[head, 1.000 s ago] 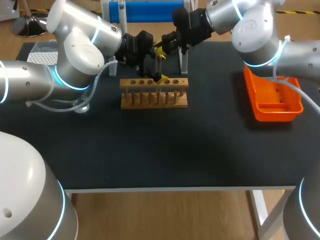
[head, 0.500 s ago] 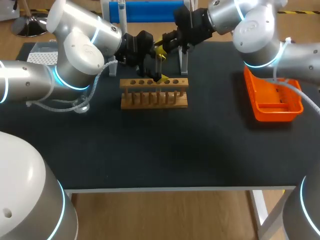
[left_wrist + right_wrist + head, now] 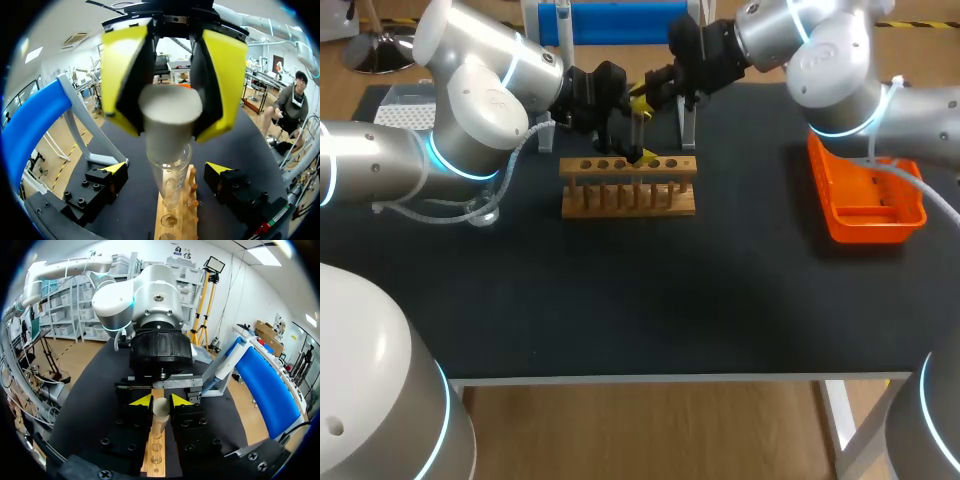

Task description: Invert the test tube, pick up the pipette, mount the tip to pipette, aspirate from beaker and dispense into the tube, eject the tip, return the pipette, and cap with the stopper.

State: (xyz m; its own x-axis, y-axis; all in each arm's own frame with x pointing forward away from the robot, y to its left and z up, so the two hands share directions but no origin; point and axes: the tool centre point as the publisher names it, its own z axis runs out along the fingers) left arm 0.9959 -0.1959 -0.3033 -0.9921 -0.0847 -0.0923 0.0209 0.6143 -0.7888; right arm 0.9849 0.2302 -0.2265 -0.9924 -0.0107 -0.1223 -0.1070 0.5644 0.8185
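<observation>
Left wrist view shows the right hand (image 3: 170,125) clamped on the white stopper (image 3: 170,110), one yellow-tipped finger pressing it from each side. The stopper's narrow end sits at the mouth of the glass test tube (image 3: 170,175); how deep it goes I cannot tell. The tube stands upright in the wooden rack (image 3: 176,220), in one of the holes along its top bar.

The left hand (image 3: 167,170) is lower down, its two black fingers spread apart. One is on each side of the rack, and neither touches the tube. In the right wrist view the right hand's fingers are closed above the rack, and the stopper shows as a pale cylinder between their yellow tips. The left arm's grey wrist fills the space ahead.

Head view places the rack on the dark counter (image 3: 650,300), towards the far edge and slightly left of the middle. Both hands meet over its right half, the left arm coming in from the left and the right arm from the far right corner. An orange tray (image 3: 865,205) lies well apart at the right side. A white tip box (image 3: 405,105) sits at the far left corner, and a blue stand (image 3: 620,22) rises behind the rack.
</observation>
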